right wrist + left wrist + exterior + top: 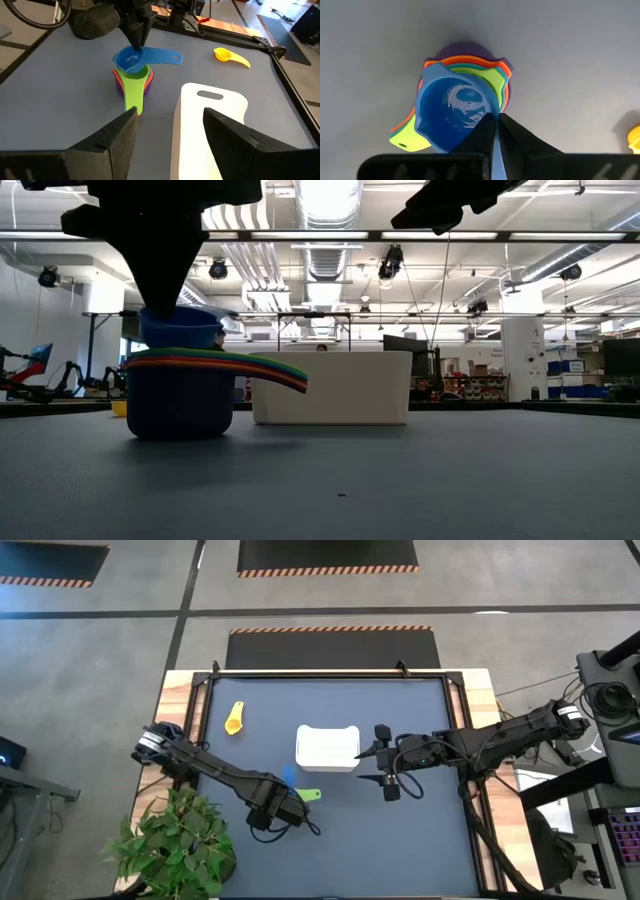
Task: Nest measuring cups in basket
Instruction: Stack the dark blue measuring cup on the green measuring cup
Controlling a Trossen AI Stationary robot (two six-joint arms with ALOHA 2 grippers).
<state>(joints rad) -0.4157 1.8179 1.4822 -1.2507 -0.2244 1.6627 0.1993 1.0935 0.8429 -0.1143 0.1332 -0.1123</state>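
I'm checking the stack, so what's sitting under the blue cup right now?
Under the blue cup, pinched by the left gripper, sit nested cups: green on top, orange, red and purple rims below. Their insides are covered.

Blue measuring cup (131, 60) on top, nested stack (133, 80) beneath showing green, orange, red and purple layers, yellow measuring cup (231, 56) apart, white basket (207, 130), dark blue-grey surface (65, 100), black left hand (139, 27), black right hand (170, 145).

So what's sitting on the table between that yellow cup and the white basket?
Nothing: in the high view the dark mat is bare between the yellow cup and the basket. The right wrist view shows the same empty stretch.
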